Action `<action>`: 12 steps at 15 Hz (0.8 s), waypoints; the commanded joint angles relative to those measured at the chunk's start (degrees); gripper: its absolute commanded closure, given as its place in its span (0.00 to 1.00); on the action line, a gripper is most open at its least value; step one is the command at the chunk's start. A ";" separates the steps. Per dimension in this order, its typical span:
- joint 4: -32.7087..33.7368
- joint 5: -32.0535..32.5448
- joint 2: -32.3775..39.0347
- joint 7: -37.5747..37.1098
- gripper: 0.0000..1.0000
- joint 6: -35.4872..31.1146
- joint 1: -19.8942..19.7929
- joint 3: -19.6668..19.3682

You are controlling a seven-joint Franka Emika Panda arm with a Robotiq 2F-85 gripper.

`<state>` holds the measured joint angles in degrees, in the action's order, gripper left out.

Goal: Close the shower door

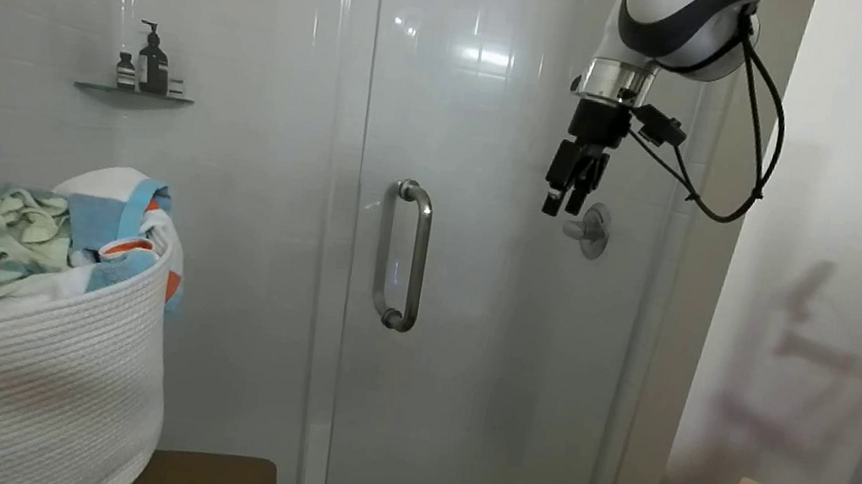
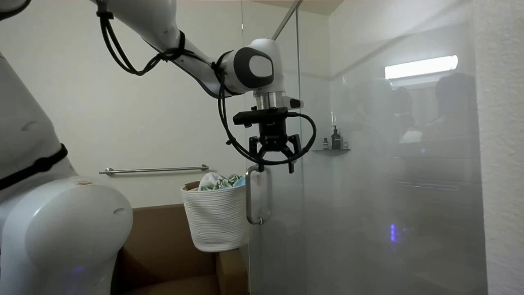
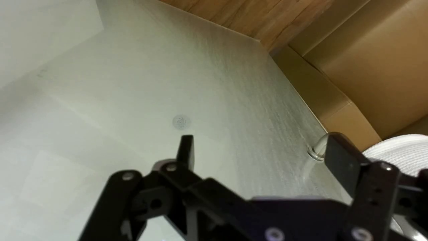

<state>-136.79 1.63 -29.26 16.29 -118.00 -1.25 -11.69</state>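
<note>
In both exterior views, tall frameless clear-glass shower door (image 1: 473,419) stands behind black two-finger gripper (image 2: 276,168), which points down w/ fingers (image 3: 344,164) wide apart, near the door's vert. silver metal bar handle (image 1: 418,261) but apart from it. Hard to say from these angles if door's fully closed. White woven-rope basket (image 1: 33,388) holds green, white & blue cloths (image 1: 26,237); dark pump bottle (image 1: 153,68) sits on corner shelf (image 1: 133,93).

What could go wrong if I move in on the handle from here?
In the wrist view, the open gripper hides part of the handle, so clearance could be misjudged and the handle knocked.
The cable loop hanging beside the gripper might snag on the handle.
The laundry basket is on the handle side in both exterior views and may obstruct the swing of the shower door.
</note>
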 commanded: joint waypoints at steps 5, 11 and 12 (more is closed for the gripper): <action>0.15 -0.46 0.11 0.36 0.00 0.18 -0.85 0.74; -0.27 -0.80 0.37 0.17 0.00 -2.07 -0.68 0.75; -0.65 -1.12 0.23 1.40 0.00 -3.60 -0.20 0.55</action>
<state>-136.79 1.58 -29.26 16.29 -118.17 -1.26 -11.65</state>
